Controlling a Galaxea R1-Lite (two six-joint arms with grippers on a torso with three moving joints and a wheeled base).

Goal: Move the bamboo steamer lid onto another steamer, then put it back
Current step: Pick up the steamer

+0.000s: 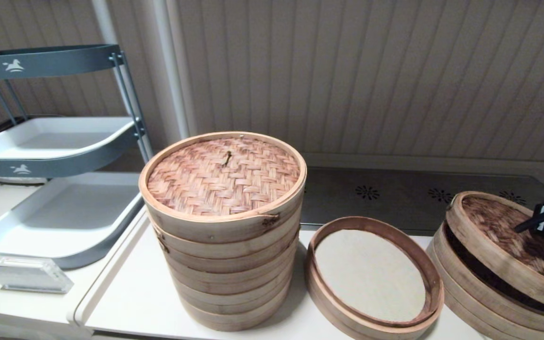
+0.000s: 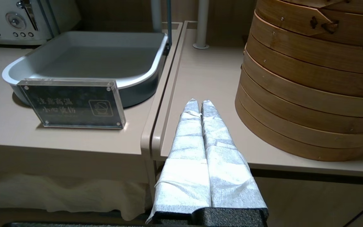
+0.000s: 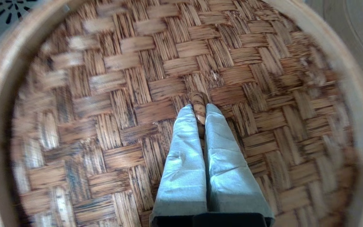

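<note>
The bamboo steamer lid [image 1: 498, 222], dark brown woven with a pale hoop rim, hangs tilted over a low steamer base [image 1: 461, 295] at the far right, with a dark gap showing between them. My right gripper [image 3: 199, 108] is shut on the lid's small knot handle [image 3: 198, 102] at the centre of the weave [image 3: 121, 94]; in the head view it shows as a dark shape [image 1: 536, 222]. The other steamer [image 1: 371, 276], shallow with a pale mesh floor, sits uncovered just left of it. My left gripper [image 2: 199, 101] is shut on nothing, low at the table's front edge.
A tall many-tiered pale steamer [image 1: 225, 264] with a reddish woven lid [image 1: 225, 174] stands left of the shallow one, beside my left gripper [image 2: 310, 94]. Farther left are a grey tiered tray rack [image 1: 59, 141], its lower tray [image 2: 83, 60] and an acrylic sign [image 2: 71, 105].
</note>
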